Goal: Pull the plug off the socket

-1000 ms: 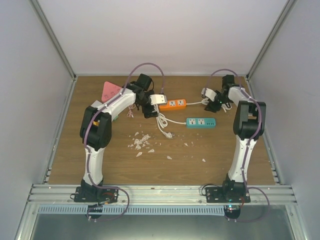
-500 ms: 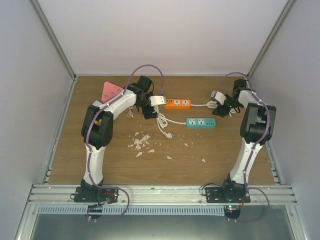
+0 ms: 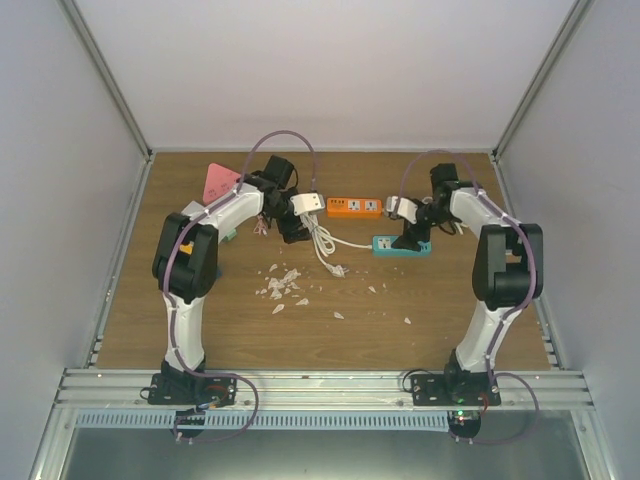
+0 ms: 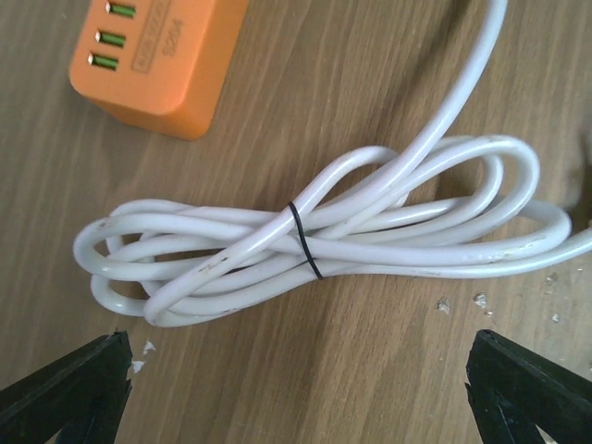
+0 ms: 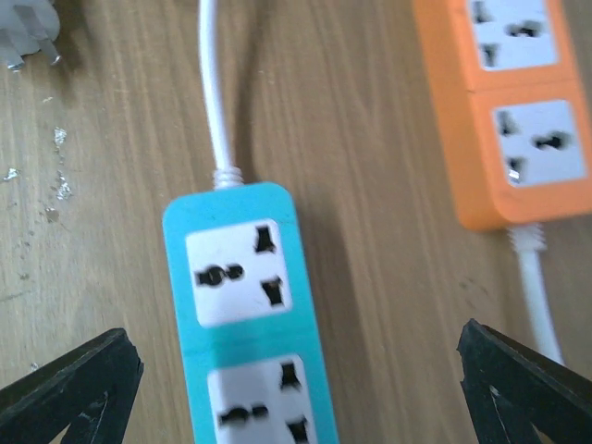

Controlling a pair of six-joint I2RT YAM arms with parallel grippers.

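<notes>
The orange power strip (image 3: 355, 207) lies at the back middle of the table; its corner shows in the left wrist view (image 4: 157, 55) and its sockets in the right wrist view (image 5: 518, 111) are empty. The teal strip (image 3: 400, 245) lies in front of it, its sockets (image 5: 245, 314) also empty. A white plug (image 5: 28, 37) lies loose on the wood, prongs bare. My left gripper (image 4: 296, 370) is open and empty just above the tied white cord bundle (image 4: 314, 231). My right gripper (image 5: 296, 361) is open and empty, hovering over the teal strip.
A pink sheet (image 3: 220, 182) lies at the back left. White scraps (image 3: 283, 285) are scattered mid-table. The enclosure walls stand close on both sides, and the bundled cord (image 3: 325, 245) lies left of the teal strip.
My right gripper has swung from the right end of the orange strip leftward and nearer, over the teal strip. My left gripper has drawn back slightly left of the orange strip.
</notes>
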